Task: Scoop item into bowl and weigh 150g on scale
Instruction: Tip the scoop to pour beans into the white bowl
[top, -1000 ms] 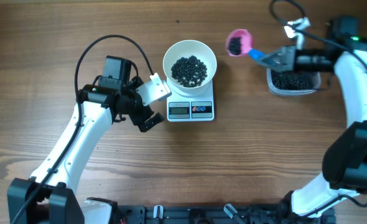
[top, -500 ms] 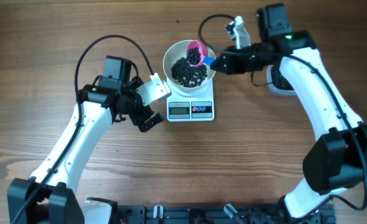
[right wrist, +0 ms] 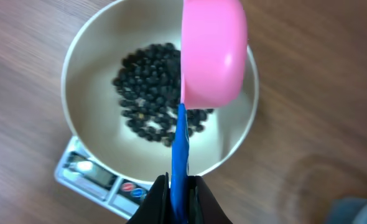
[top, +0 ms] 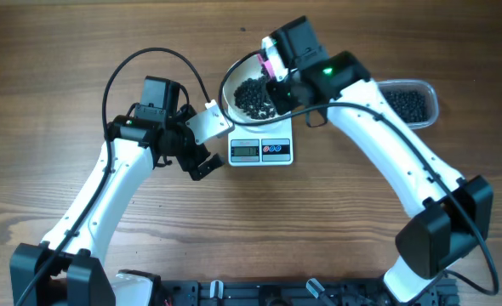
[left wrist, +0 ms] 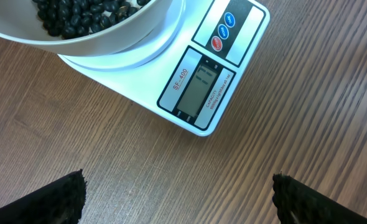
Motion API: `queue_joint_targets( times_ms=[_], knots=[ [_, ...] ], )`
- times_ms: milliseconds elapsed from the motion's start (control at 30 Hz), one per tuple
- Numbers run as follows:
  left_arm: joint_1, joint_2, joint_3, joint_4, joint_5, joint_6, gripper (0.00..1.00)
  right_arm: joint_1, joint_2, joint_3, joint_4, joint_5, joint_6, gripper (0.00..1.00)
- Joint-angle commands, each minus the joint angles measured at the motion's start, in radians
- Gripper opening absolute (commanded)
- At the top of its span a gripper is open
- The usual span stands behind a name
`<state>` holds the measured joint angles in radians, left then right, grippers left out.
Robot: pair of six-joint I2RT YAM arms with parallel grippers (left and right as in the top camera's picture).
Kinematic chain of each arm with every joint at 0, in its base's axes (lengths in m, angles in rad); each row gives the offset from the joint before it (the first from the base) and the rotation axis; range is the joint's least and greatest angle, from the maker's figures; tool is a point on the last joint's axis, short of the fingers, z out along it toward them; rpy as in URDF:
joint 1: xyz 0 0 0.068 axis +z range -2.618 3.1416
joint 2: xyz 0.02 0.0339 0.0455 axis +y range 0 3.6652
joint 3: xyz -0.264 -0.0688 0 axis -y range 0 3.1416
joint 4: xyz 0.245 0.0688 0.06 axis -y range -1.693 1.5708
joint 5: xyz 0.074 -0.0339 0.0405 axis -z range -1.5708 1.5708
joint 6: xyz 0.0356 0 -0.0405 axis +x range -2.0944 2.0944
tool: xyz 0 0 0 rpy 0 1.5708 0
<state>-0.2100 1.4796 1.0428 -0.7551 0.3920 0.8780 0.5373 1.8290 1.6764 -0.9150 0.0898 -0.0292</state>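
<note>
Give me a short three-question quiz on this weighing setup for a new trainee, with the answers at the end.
1. True or false: the bowl of beans sits on the scale.
2. What does the right end effector grip? A) the blue handle of the pink scoop B) the bowl's rim C) nothing
3. Fill in: the left end effector is ____ and holds nothing.
Key: 1 true; 2 A; 3 open.

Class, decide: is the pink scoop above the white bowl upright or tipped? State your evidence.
Tipped. The right wrist view shows the pink scoop turned sideways over the bowl, only its outer shell visible.
</note>
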Motion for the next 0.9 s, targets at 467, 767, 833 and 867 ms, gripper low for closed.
queue_joint_targets(
  times_ms=[467,767,833,867],
  knots=[
    [0.004,0.007,0.003,0.003,0.023,0.012,1.00,-0.046,-0.055,0.026,0.032,-0.019,-0.012,0.04],
    [0.004,0.007,0.003,0.003,0.023,0.012,1.00,-0.396,-0.263,0.026,-0.160,-0.099,0.055,0.04],
    [0.004,0.007,0.003,0.003,0.023,0.012,1.00,-0.493,-0.272,0.026,-0.246,-0.100,0.050,0.04],
    [0.004,0.007,0.003,0.003,0.023,0.012,1.00,-0.535,-0.269,0.023,-0.283,-0.100,0.050,0.04]
  ],
)
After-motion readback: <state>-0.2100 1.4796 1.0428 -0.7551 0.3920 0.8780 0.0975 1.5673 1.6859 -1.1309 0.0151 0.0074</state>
